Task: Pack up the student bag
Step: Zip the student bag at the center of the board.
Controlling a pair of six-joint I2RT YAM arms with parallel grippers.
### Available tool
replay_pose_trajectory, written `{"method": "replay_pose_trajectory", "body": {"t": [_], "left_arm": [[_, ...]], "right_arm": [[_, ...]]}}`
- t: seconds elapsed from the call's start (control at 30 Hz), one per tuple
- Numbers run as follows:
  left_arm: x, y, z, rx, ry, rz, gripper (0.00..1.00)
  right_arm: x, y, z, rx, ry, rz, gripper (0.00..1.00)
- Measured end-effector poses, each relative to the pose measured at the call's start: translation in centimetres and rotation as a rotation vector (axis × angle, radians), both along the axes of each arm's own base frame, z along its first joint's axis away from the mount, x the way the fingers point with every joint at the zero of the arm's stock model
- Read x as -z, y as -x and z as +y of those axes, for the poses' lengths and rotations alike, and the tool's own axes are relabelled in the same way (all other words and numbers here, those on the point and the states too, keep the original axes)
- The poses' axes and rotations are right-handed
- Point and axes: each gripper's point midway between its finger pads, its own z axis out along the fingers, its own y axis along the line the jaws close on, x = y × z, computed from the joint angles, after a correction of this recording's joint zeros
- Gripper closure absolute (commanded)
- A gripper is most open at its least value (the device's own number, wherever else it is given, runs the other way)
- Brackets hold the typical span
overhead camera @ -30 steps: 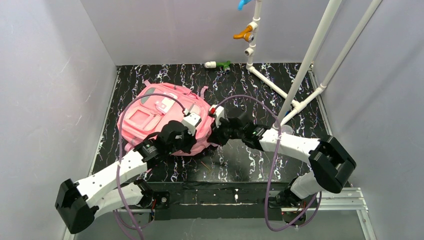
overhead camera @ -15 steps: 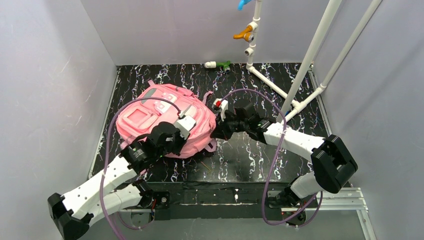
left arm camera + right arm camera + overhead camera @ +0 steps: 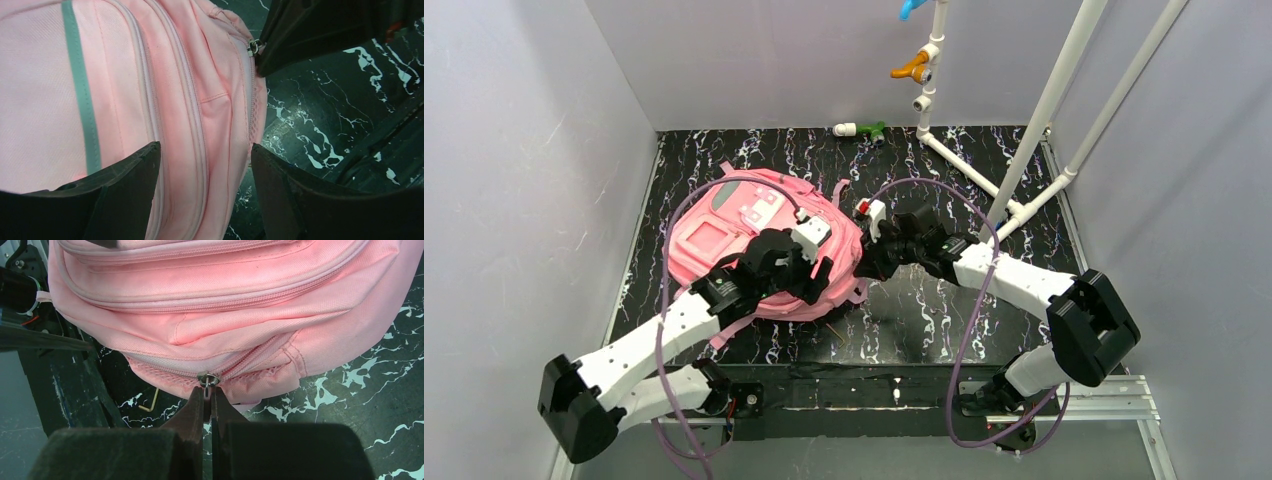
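Our right gripper [image 3: 208, 392] was clamped on the zip pull [image 3: 206, 379] of the bag [image 3: 200, 300]. Our left gripper [image 3: 205, 157] stood wide open over the bag, empty.

Seen from overhead, the left arm [image 3: 669, 328] reaches over the bag [image 3: 714, 235] from its 7 o'clock. The right wrist view cuts the bag off at 12. There the pull [image 3: 206, 380] disappears between the closed fingers of the right gripper [image 3: 207, 407]. At 8 o'clock a thin gold thing [image 3: 154, 399] is too small to name.

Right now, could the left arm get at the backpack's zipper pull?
Probably not: the right gripper is shut on the zipper pull, blocking it; the left gripper hangs open over the pink backpack.
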Motion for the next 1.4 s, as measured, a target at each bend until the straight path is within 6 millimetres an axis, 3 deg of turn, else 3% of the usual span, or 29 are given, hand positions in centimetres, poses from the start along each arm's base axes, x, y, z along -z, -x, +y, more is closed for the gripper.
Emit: {"method": "replay_pose_trajectory", "body": {"t": [0.1,0.23,0.3,0.43,0.47,0.57,0.63,0.7,0.8,0.87,0.93,1.03,1.07,1.13,1.2,1.27,1.4], "left_arm": [[1.9,-0.6,-0.5,-0.002,-0.024,0.02,0.48],[3.1,-0.9,-0.6,-0.004,-0.057,0.035,0.91],[3.1,-0.7,-0.5,-0.002,-0.058,0.031,1.0],[2.1,0.0,0.2,0.018,-0.062,-0.004,1.0],[0.5,0.4,1.1,0.03,-0.066,-0.055,1.0],[-1.3,0.6,2.5,0.025,-0.107,-0.107,1.0],[-3.2,0.9,4.5,-0.011,-0.142,-0.168,1.0],[-3.8,1.0,7.5,-0.084,-0.216,-0.205,1.0],[-5.6,1.8,12.0,-0.202,-0.254,-0.289,1.0],[-6.5,2.5,13.2,-0.221,-0.239,-0.327,1.0],[-6.8,3.0,13.6,-0.214,-0.228,-0.34,1.0],[-6.5,3.6,13.2,-0.17,-0.216,-0.333,1.0],[-6.3,3.8,13.0,-0.151,-0.213,-0.325,0.93],[-5.9,4.1,12.1,-0.103,-0.203,-0.303,0.59],[-5.4,4.1,10.8,-0.053,-0.188,-0.27,0.4],[-4.9,3.6,8.4,-0.01,-0.146,-0.218,0.32],[-3.3,2.0,3.2,0.062,-0.038,-0.144,0.31]], "right_arm": [[-0.4,0.0,0.2,-0.004,-0.002,-0.001,0.99],[-0.4,0.1,0.1,-0.004,0.004,0.005,0.99],[-0.7,0.2,0.3,-0.008,0.007,0.006,0.99],[-1.6,0.5,0.7,-0.03,0.016,-0.007,0.99],[-2.5,0.5,1.2,-0.051,0.018,-0.035,0.99],[-3.5,-0.5,1.4,-0.04,0.042,-0.118,0.99],[-3.9,-0.8,1.8,-0.043,0.036,-0.152,0.99],[-2.8,-2.2,0.4,0.013,0.095,-0.156,0.99],[0.6,-6.2,-2.9,0.141,0.203,-0.127,0.99],[2.6,-7.5,-4.3,0.183,0.249,-0.093,0.99],[3.8,-7.5,-4.4,0.177,0.261,-0.06,0.99],[3.6,-6.6,-3.4,0.132,0.231,-0.05,0.99],[3.3,-6.3,-3.0,0.118,0.219,-0.053,0.99],[2.7,-5.5,-2.3,0.086,0.192,-0.049,0.99],[2.0,-4.6,-1.5,0.049,0.163,-0.04,0.99],[1.6,-3.6,-0.8,0.019,0.145,-0.035,0.99],[0.3,-1.2,0.9,-0.047,0.113,-0.04,0.99]]}}
